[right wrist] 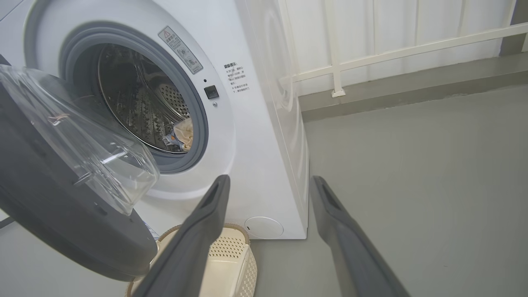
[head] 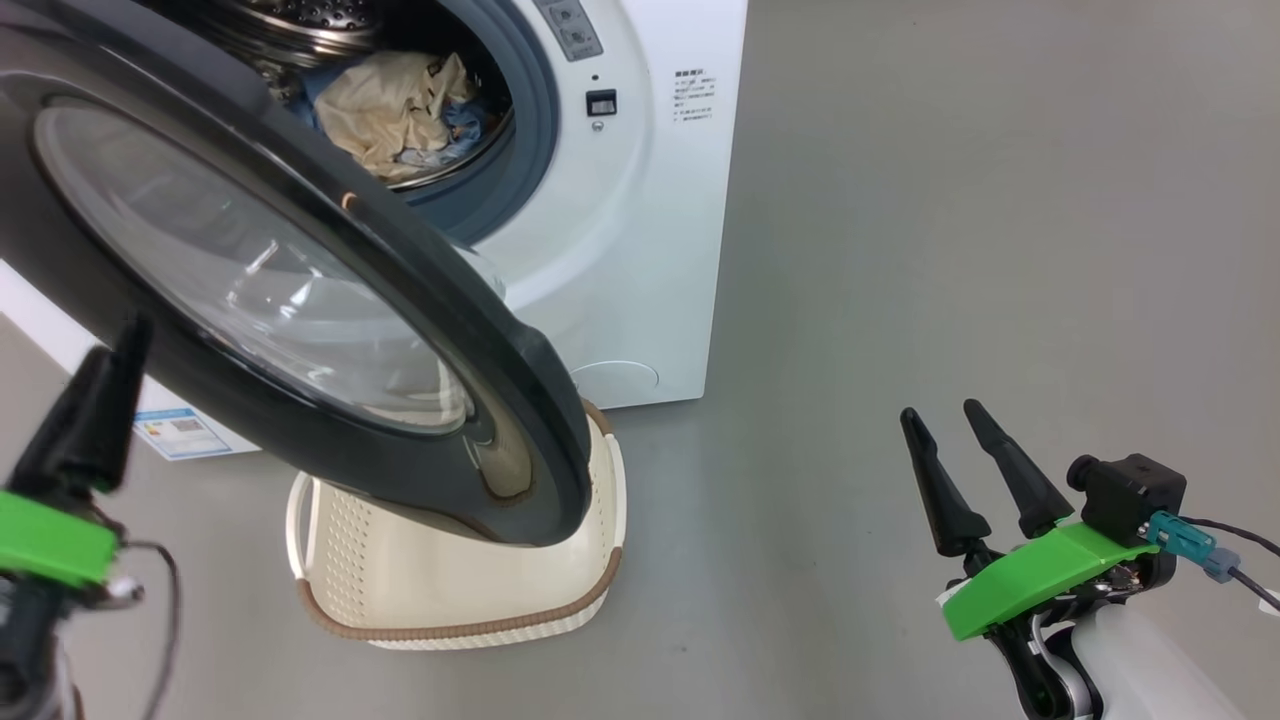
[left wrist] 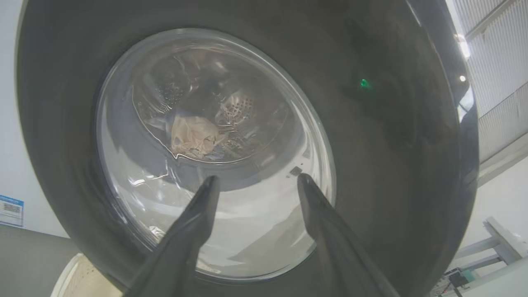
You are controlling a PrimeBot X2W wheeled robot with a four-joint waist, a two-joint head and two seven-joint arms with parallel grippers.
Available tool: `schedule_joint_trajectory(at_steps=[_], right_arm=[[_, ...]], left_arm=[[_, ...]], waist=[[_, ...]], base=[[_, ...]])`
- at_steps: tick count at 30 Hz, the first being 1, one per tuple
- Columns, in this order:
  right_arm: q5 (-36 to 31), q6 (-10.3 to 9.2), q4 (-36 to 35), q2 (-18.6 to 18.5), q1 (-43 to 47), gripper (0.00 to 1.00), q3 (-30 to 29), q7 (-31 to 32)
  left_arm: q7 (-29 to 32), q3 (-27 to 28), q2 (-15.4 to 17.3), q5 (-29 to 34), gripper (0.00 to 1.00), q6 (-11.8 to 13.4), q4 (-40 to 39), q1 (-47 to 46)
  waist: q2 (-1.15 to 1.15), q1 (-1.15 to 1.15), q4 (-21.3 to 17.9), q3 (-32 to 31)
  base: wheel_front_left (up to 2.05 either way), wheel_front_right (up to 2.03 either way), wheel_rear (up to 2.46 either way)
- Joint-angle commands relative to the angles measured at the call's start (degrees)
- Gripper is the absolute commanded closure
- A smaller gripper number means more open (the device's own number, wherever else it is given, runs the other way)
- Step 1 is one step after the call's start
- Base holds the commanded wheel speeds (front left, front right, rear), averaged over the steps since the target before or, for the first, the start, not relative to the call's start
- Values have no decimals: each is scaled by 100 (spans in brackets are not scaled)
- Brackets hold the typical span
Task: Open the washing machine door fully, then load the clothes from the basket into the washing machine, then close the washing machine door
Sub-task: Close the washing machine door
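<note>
Left gripper (left wrist: 258, 177) faces the washing machine door (left wrist: 392, 144), spread empty; right gripper (right wrist: 270, 177) likewise.

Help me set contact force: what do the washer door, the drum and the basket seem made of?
The washing machine door: glossy black rim, likely plastic, mirroring its surroundings; clear bulging centre, glass or clear plastic, see-through. The drum: shiny perforated metal, probably steel. The basket: matte cream plastic with punched holes; brown woven-look rim, possibly moulded.

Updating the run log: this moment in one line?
clothes in washing machine; door open; basket below door; left tool open; right tool open
</note>
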Motion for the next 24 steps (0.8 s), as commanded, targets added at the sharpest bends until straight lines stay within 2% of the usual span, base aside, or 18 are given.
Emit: schedule_joint_trajectory(at_steps=[1,4,9,18,24], right_arm=[[-98,25,-135,-77,-108,0,71,-48],[-104,25,-148,-90,-99,0,72,-48],[-107,25,-149,-94,-106,0,93,-48],[-81,25,-121,-131,-117,0,144,-48],[-74,25,-102,-142,-102,0,153,-48]], left_arm=[[-261,82,296,398,0,-81,-165,51],[-820,-126,319,965,0,-135,-114,262],[-1486,-260,57,988,0,-172,100,549],[-2935,-636,274,2042,0,-185,595,968],[-3588,-773,299,2697,0,-41,892,1079]], waist=[[0,0,15,5],[0,0,34,26],[0,0,33,47],[0,0,-19,32],[0,0,-41,-9]], base=[[0,0,0],[0,0,0],[0,0,0],[0,0,0],[0,0,0]])
